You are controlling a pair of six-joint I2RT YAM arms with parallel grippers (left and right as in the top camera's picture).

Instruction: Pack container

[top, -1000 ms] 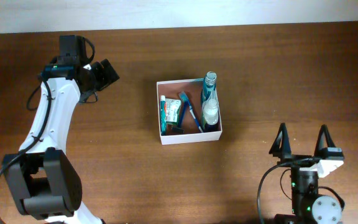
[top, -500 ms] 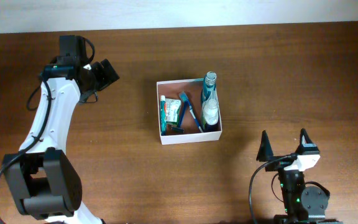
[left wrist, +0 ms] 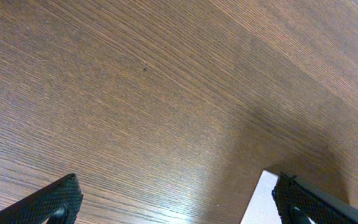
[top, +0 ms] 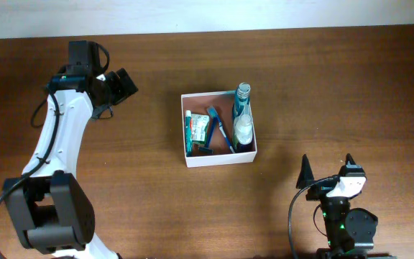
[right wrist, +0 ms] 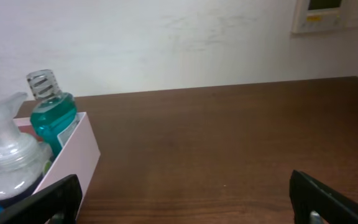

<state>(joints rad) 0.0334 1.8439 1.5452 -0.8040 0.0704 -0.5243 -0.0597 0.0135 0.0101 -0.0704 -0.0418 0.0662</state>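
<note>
At mid-table, container (top: pixel 219 160) holds green bottle (top: pixel 241 108), pump bottle (top: pixel 244 130), toothpaste (top: pixel 196 129), left gripper (top: pixel 126 83) spread wide, empty, right gripper (top: pixel 328 167) likewise.

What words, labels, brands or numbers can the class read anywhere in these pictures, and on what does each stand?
No text here can be read.
The green and white packet in the container: printed, but too small to read.
The wall panel: markings too blurred to read.
The teal bottle and the pump bottle: no label shows.
</note>
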